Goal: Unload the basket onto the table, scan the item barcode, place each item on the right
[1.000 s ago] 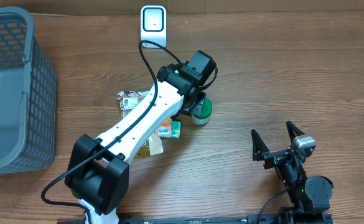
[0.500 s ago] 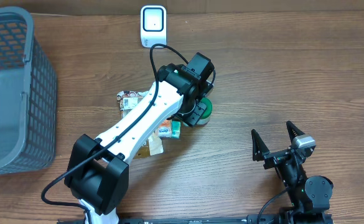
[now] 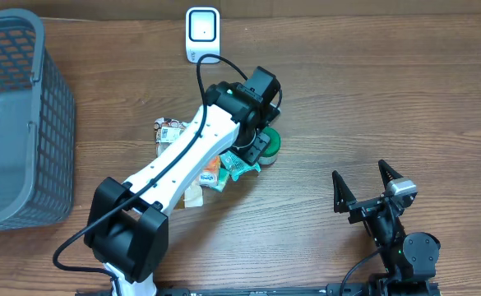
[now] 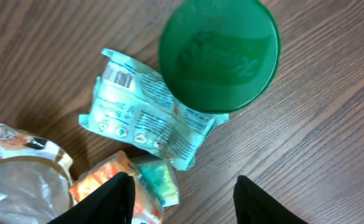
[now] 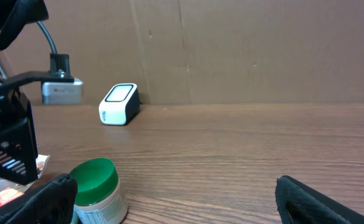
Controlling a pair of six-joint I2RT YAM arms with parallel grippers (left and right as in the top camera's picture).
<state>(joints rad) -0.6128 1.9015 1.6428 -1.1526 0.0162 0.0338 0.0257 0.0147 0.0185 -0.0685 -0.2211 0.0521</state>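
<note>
A teal packet [image 4: 145,115] with a barcode on its upper left corner lies flat on the wood beside a green-lidded jar [image 4: 219,53]. My left gripper [image 4: 185,202] hovers just above it, open, with nothing between the fingers. From overhead the packet [image 3: 242,167] shows beside the jar [image 3: 269,144], under the left gripper [image 3: 256,150]. The white scanner [image 3: 201,33] stands at the far edge, also visible as [image 5: 118,104]. My right gripper [image 3: 363,182] rests open near the front right, empty [image 5: 182,202].
An orange packet [image 4: 107,183], a clear-wrapped item [image 4: 20,168] and a labelled packet [image 3: 172,131] are piled left of the jar. A grey basket [image 3: 10,115] stands at the far left. A cardboard wall backs the table.
The left gripper has gone from shut to open, and the teal packet now lies spread out on the table beside the jar. The right arm has not moved.
</note>
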